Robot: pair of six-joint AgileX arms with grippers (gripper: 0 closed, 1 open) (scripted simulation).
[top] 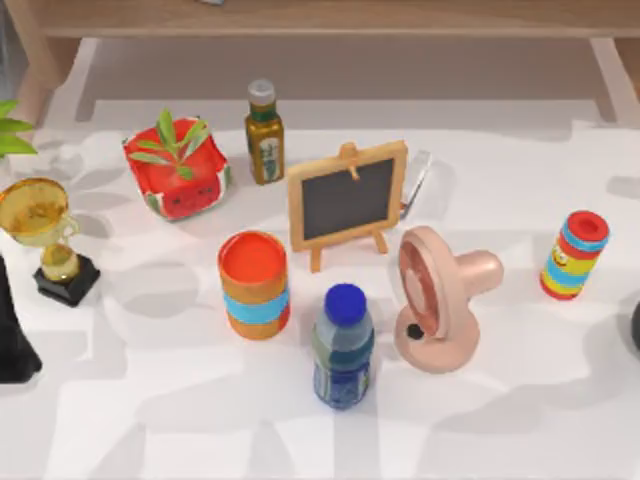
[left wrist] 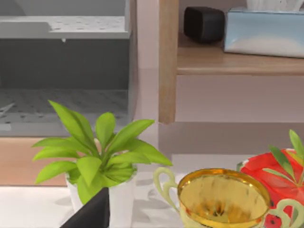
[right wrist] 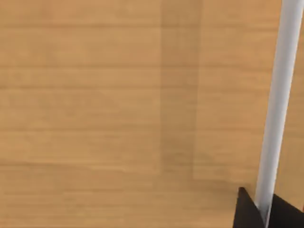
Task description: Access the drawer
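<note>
While parked left arm (top: 12,335) waits, right claw (right wrist: 264,209) clamped on pale handle (right wrist: 278,104) (wooden drawer front (right wrist: 118,109) close behind).

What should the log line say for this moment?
right pincer | closed on drawer handle | left arm parked, table's left edge

1. A chalkboard (top: 347,200) is set upright at mid-table, with an oil bottle (top: 264,133) behind it.
2. A red pot (top: 177,167) and a trophy (top: 45,235) are placed to the left.
3. A cup (top: 255,284), a blue-capped bottle (top: 343,346) and a fan (top: 436,298) are lined up in front.
4. A striped can (top: 575,255) is stood at the right.
</note>
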